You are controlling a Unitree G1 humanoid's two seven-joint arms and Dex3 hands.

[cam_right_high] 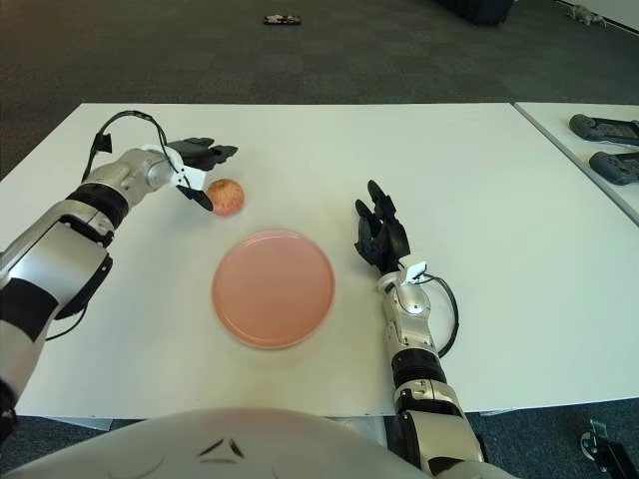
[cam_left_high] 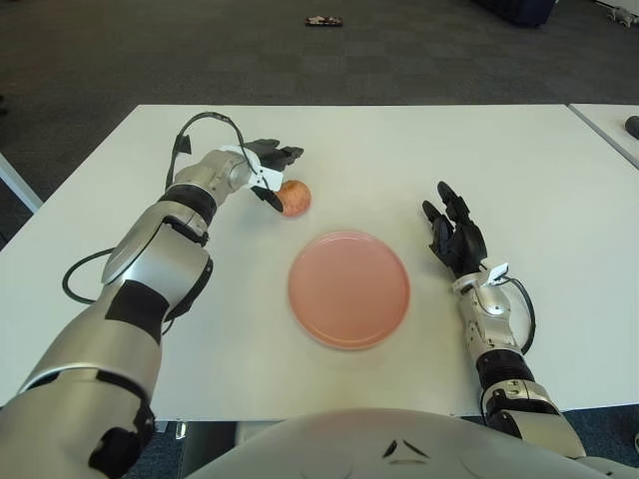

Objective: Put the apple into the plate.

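The apple (cam_left_high: 294, 198) lay on the white table (cam_left_high: 519, 160), beyond the pink plate (cam_left_high: 348, 288) and toward its left side, apart from the plate's rim. The left hand (cam_left_high: 268, 172) reached over the table to the apple's left, its dark fingers (cam_left_high: 285, 154) spread, two extending above and past the fruit's far side and a lower one (cam_left_high: 270, 197) pointing down just beside its near-left edge. The fingers bracketed the apple loosely without closing on it; whether the lower finger touched the skin could not be told. The apple sat on the tabletop, not lifted.

Outward from that hand, the plate lay in the middle of the table before the robot, holding nothing. To the plate's right, the right hand (cam_left_high: 454, 236) showed with its fingers extended and relaxed, grasping nothing, near the plate but apart from it.

Farther off, two dark devices (cam_right_high: 604, 145) lay on a neighbouring table at the right edge, and a small dark object (cam_left_high: 323, 20) lay on the grey carpet beyond the table.
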